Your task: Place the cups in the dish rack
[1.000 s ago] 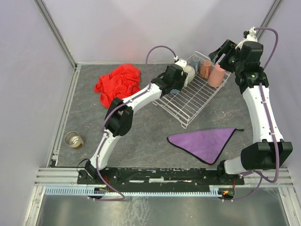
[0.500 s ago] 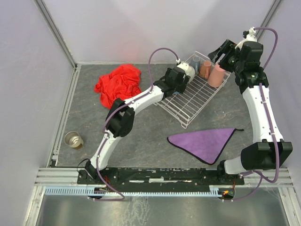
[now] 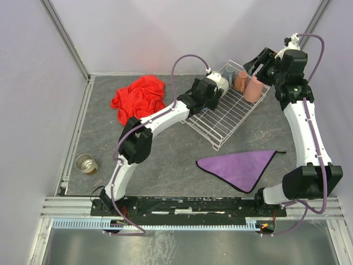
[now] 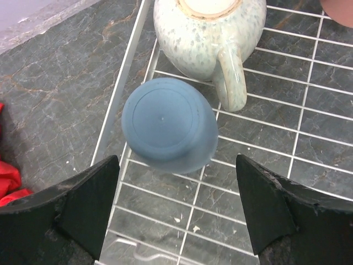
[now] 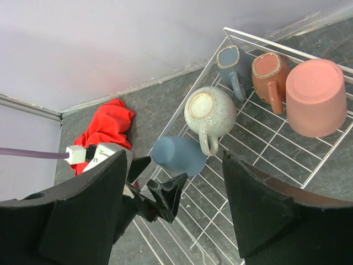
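The white wire dish rack (image 3: 227, 113) holds several cups. In the right wrist view I see the salmon-pink tumbler (image 5: 316, 96), the orange-and-white mug (image 5: 269, 74), the grey-blue mug (image 5: 231, 62), the cream mug (image 5: 209, 113) and the light-blue cup (image 5: 179, 156), all bottom up. My left gripper (image 4: 176, 221) is open just short of the light-blue cup (image 4: 168, 126), which sits at the rack's left edge next to the cream mug (image 4: 209, 30). My right gripper (image 5: 176, 212) is open and empty, high above the rack (image 5: 265, 143). The metallic cup (image 3: 86, 163) stands on the table at the far left.
A crumpled red cloth (image 3: 139, 98) lies left of the rack. A purple cloth (image 3: 240, 165) lies on the table in front of the rack. Walls close in the table at the back and sides.
My left gripper has shifted a little further over the rack's left edge towards the cream mug. The right arm has barely moved.
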You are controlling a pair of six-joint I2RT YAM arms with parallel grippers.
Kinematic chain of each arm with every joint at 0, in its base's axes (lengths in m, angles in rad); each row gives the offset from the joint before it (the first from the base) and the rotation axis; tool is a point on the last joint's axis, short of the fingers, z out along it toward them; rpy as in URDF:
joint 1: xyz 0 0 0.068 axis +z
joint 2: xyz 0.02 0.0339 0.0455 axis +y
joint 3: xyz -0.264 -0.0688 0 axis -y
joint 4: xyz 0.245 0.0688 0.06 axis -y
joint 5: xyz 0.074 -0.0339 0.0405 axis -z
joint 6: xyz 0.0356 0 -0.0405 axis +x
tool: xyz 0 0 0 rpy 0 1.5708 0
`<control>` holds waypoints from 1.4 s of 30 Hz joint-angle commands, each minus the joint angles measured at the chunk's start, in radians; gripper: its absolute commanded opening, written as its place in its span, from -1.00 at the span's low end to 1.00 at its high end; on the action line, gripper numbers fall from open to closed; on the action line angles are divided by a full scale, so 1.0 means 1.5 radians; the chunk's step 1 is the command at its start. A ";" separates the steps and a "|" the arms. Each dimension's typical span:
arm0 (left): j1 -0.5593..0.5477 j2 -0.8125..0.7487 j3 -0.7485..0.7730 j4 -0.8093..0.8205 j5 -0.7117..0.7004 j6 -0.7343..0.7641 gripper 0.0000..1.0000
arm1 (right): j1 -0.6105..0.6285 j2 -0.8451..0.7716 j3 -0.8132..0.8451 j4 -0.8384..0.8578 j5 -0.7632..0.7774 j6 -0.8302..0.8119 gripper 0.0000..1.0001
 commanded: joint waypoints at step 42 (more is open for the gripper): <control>0.541 -0.742 -0.596 -0.472 -0.044 -0.473 0.99 | 0.129 0.193 0.195 -0.045 -0.078 -0.002 0.52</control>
